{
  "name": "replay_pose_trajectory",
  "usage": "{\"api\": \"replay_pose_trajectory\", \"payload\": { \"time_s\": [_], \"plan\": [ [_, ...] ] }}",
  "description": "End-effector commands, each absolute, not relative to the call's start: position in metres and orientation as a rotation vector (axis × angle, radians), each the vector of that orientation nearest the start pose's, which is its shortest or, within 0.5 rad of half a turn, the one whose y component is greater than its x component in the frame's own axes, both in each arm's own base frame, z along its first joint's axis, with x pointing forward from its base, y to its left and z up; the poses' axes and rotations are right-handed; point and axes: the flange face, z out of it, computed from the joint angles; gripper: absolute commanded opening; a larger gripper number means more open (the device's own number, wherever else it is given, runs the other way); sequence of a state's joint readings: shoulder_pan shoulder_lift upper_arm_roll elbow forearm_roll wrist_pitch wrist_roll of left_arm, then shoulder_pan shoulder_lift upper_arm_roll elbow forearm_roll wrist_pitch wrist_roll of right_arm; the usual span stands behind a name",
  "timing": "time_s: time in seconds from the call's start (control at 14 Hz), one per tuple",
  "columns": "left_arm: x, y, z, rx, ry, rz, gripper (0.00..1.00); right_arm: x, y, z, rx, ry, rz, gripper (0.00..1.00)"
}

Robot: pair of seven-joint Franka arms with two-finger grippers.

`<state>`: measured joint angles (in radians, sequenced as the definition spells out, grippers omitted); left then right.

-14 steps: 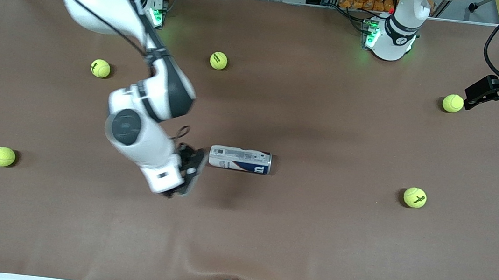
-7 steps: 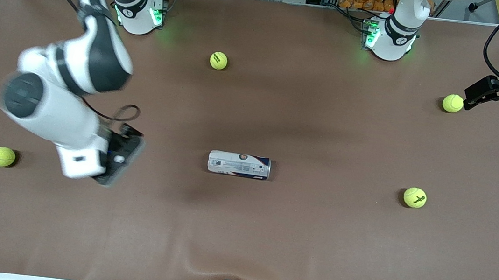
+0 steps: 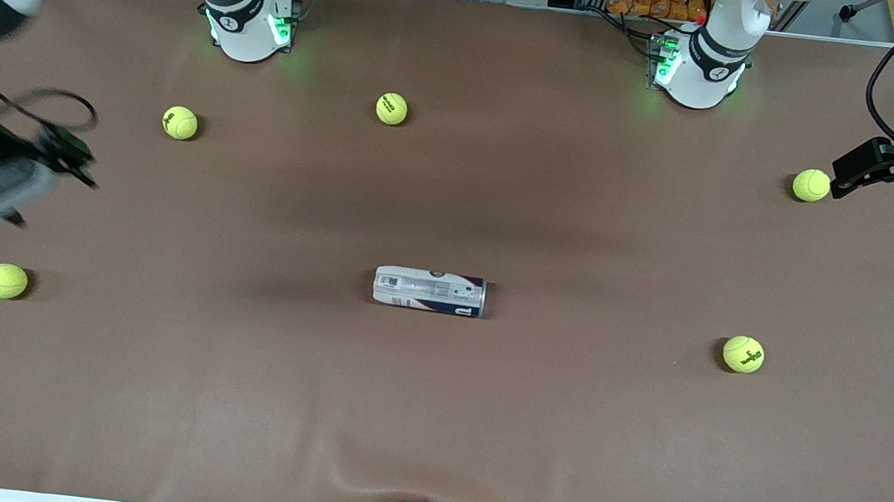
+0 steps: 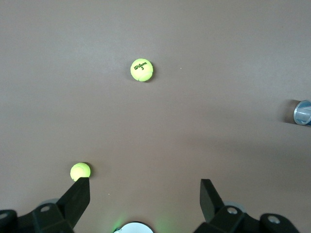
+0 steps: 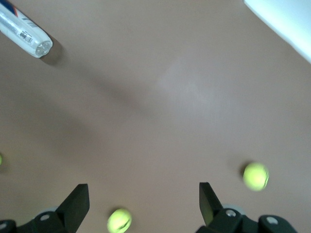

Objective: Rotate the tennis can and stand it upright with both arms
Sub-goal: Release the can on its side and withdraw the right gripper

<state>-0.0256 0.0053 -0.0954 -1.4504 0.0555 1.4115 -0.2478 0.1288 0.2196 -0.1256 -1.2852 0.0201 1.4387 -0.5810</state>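
Right gripper (image 5: 141,204): jaws wide open, nothing between them. It hangs up in the air over the right arm's end of the table (image 3: 478,423), near the edge. Its wrist view shows bare mat directly below, with one end of the can far off.

Left gripper (image 4: 141,199): jaws wide open, empty. It hangs over the left arm's end of the table, just beside a ball (image 3: 810,185). Left arm waits.

Can (image 3: 429,291): lying on its side at mid-table, not upright. Its long axis runs along the table's length, one end toward each arm. Silvery rim end points toward the left arm's end. Touched by neither gripper.

Key relation: the can is well apart from both grippers, roughly midway between them. Judgement: each arm faces one end of the can, so either could approach end-on. The right gripper looks somewhat nearer, but not by much.

Surroundings: five balls scattered, all well apart from the can.
- ball (image 3: 743,354), toward the left arm's end
- ball (image 3: 392,108), nearer the bases
- ball (image 3: 180,122) and ball (image 3: 4,280), toward the right arm's end

Judgement: nothing stands in either approach path. Risk: the can may roll if pushed side-on.
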Motion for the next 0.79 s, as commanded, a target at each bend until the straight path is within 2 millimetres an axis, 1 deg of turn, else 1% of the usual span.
{"api": "replay_pose_trajectory", "payload": {
  "time_s": [0.0,0.07,0.14,0.29,0.36,0.43,0.57,0.72],
  "plan": [
    [0.536,-0.058,0.666,-3.073,-0.205,0.038,1.00,0.568,-0.008,0.648,-3.029,-0.655,0.141,1.00],
    [0.538,-0.058,0.665,-3.073,-0.205,0.038,1.00,0.555,-0.019,0.658,-3.042,-0.555,0.170,1.00],
    [0.538,-0.058,0.665,-3.074,-0.205,0.033,1.00,0.541,-0.026,0.669,-3.055,-0.441,0.197,1.00],
    [0.539,-0.058,0.665,-3.074,-0.205,0.031,1.00,0.513,-0.041,0.678,-3.065,-0.223,0.266,1.00],
    [0.538,-0.059,0.667,-3.075,-0.203,0.024,1.00,0.499,-0.045,0.681,-3.065,-0.176,0.264,1.00],
    [0.538,-0.059,0.666,-3.075,-0.200,0.026,1.00,0.490,-0.047,0.685,-3.065,-0.147,0.252,1.00],
    [0.538,-0.059,0.666,-3.075,-0.203,0.026,1.00,0.488,-0.045,0.692,-3.078,-0.060,0.229,1.00],
    [0.539,-0.060,0.666,-3.077,-0.200,0.022,1.00,0.486,-0.046,0.694,-3.084,0.109,0.243,1.00]
  ]
}}
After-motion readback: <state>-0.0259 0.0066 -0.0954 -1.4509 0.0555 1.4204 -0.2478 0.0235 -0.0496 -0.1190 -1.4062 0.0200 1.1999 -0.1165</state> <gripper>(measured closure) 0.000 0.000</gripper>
